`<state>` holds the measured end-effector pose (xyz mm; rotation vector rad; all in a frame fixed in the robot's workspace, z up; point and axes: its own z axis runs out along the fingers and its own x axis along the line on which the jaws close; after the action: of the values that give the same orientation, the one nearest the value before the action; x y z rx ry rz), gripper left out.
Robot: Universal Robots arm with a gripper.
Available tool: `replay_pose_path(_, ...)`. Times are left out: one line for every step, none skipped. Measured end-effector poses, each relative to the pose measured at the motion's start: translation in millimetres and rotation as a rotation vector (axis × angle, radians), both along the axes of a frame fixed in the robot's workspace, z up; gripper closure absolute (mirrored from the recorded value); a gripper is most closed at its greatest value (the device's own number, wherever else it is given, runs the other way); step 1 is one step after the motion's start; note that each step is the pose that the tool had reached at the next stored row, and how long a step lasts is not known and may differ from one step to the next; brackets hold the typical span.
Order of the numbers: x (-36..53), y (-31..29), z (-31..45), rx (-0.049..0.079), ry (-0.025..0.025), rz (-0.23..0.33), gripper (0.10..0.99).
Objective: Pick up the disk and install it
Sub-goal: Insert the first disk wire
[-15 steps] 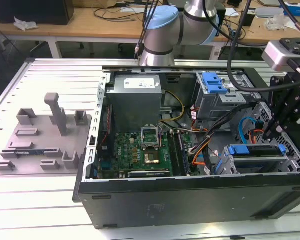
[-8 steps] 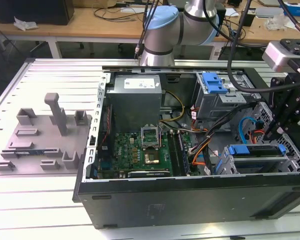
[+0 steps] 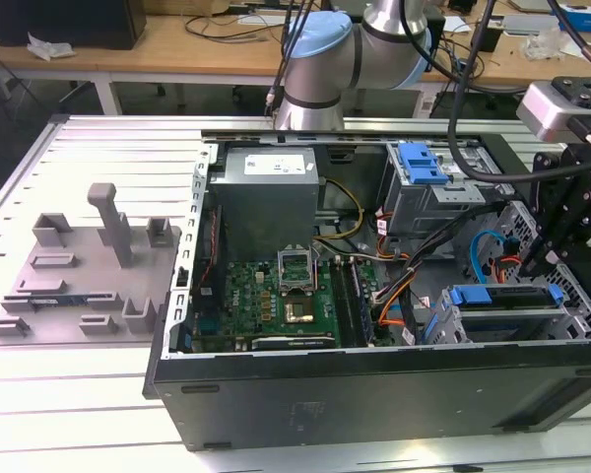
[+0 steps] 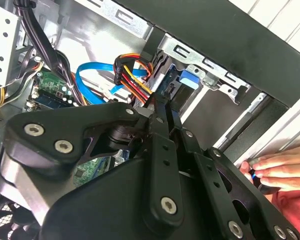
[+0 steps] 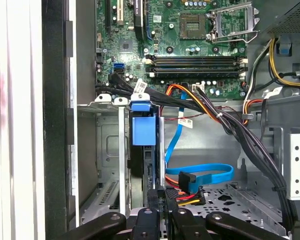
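The disk [image 3: 502,296] stands on edge in the drive cage [image 3: 571,320] at the exterior view's right, inside the open computer case [image 3: 374,404]. Its blue carrier [image 5: 143,131] and dark body show in the first wrist view, running away from my fingertips toward the motherboard. My gripper [image 3: 544,264] hangs over the disk's end nearest the case front. In both wrist views the gripper [image 5: 162,196] looks shut, its tips [image 4: 165,100] right at the disk's near end, close to a blue tab [image 4: 188,79]. Whether the tips pinch the carrier is hidden.
A person's hand [image 4: 277,167] rests on the table beside the case wall. Blue data cables [image 5: 200,175] and orange-red power wires [image 5: 190,100] lie loose next to the cage. A second blue-fronted bay [image 3: 421,163] sits farther back. A grey fixture plate [image 3: 79,276] lies at the exterior view's left.
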<state>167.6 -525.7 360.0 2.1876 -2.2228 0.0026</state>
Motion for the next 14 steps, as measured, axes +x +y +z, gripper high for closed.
replay_pose_path(0.0, -0.6, 0.0, 0.000, 0.0000, 0.000, 0.922)
replay_pose_path(0.0, -1.7, 0.0, 0.000, 0.0000, 0.000, 0.922)
replay_pose_path(-0.1, -2.5, 0.0, 0.000, 0.0000, 0.000, 0.922)
replay_pose_path(-0.1, -3.3, 0.0, 0.000, 0.0000, -0.001, 0.922)
replay_pose_path(0.0, -3.6, -0.1, 0.000, 0.0000, -0.002, 0.922)
replay_pose_path(0.0, -3.6, -0.1, 0.000, -0.0001, -0.002, 0.922)
replay_pose_path(-0.1, -3.6, -0.2, 0.000, -0.0001, -0.002, 0.922)
replay_pose_path(-0.1, -3.8, -0.3, 0.000, 0.0000, -0.002, 0.922)
replay_pose_path(-0.1, -3.9, -0.5, 0.000, 0.0000, -0.003, 0.922)
replay_pose_path(0.0, -4.1, -0.6, 0.000, -0.0001, -0.003, 0.922)
replay_pose_path(0.0, -4.3, -0.8, 0.000, -0.0001, -0.003, 0.922)
replay_pose_path(0.0, -4.5, -1.0, 0.000, 0.0000, -0.003, 0.922)
replay_pose_path(-0.1, -4.7, -1.2, 0.000, 0.0000, -0.003, 0.922)
replay_pose_path(-0.1, -4.8, -1.4, 0.000, 0.0000, -0.003, 0.922)
